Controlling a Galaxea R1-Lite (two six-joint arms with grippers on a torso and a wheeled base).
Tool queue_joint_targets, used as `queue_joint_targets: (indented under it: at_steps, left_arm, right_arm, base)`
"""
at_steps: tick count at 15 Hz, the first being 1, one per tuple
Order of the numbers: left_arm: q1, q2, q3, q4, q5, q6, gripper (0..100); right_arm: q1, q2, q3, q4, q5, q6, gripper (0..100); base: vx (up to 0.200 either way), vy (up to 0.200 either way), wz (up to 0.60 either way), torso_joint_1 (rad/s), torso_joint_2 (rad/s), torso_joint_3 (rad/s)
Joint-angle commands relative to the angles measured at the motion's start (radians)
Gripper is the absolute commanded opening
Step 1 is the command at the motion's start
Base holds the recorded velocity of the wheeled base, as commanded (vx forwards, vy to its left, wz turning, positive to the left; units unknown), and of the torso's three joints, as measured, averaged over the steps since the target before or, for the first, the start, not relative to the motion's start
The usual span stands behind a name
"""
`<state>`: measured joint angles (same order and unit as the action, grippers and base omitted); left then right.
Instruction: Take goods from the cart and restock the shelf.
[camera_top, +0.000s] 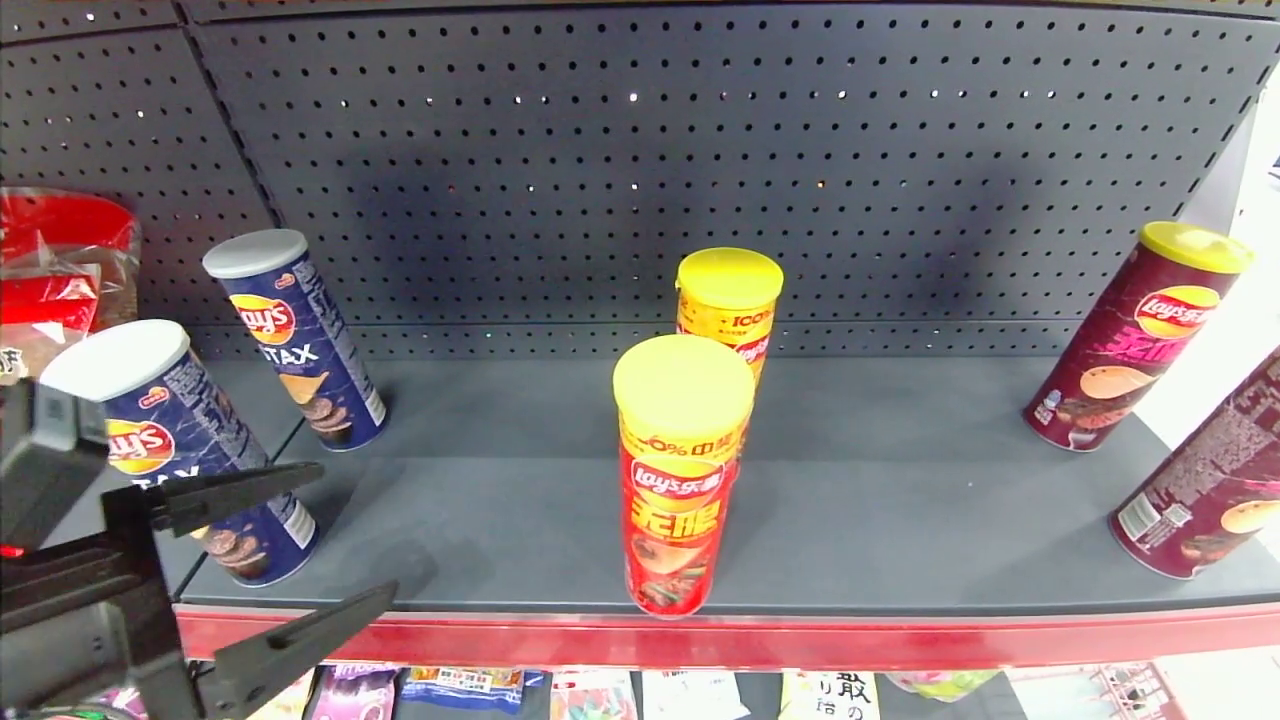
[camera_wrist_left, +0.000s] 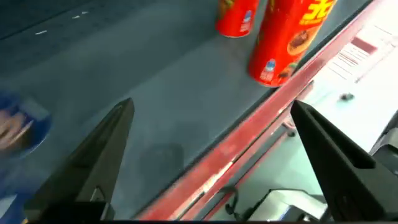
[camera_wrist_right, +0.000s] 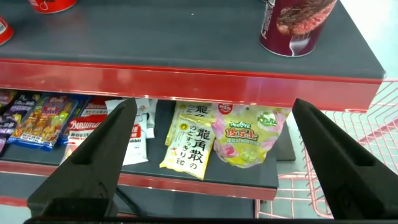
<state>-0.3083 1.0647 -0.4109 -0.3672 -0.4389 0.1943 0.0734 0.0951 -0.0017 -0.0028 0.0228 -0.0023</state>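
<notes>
My left gripper (camera_top: 356, 530) is open and empty at the shelf's front left edge, just right of the near blue chip can (camera_top: 190, 450). A second blue can (camera_top: 300, 340) stands behind it. In the left wrist view the gripper (camera_wrist_left: 211, 109) straddles the red shelf lip (camera_wrist_left: 249, 149), with two red cans (camera_wrist_left: 286, 37) farther along. My right gripper (camera_wrist_right: 212, 106) is open and empty in front of the shelf lip (camera_wrist_right: 186, 81), below a maroon can (camera_wrist_right: 295, 25). Two red cans with yellow lids (camera_top: 685, 480) stand mid-shelf.
Two maroon cans (camera_top: 1130, 340) lean at the shelf's right end. Bagged goods (camera_top: 60, 270) sit at the far left. The lower shelf holds snack packets (camera_wrist_right: 186, 143). A pink wire cart (camera_wrist_right: 367, 186) is at the right. Bare shelf floor (camera_top: 900, 480) lies between the red and maroon cans.
</notes>
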Motion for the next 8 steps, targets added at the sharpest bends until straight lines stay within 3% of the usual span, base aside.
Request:
queue_joint_targets:
  at_steps: [1,3,8]
  left_arm:
    - [-0.094,0.210,-0.006,-0.071,0.019,0.001,100]
    - [-0.127,0.265,-0.008,-0.073,0.032,0.011,100]
    - [-0.130,0.371,-0.057,-0.075,0.060,0.031,100]
  right_arm:
    - [0.000,0.002,0.000,0.000,0.000,-0.001,100]
    - [0.000,0.002,0.000,0.000,0.000,-0.001,100]
    - [0.000,0.002,0.002,0.000,0.000,-0.001,100]
  base:
    - [0.000,0.000,0.00,0.000,0.00,0.000]
    - [0.000,0.000,0.00,0.000,0.00,0.000]
    - [0.000,0.000,0.00,0.000,0.00,0.000]
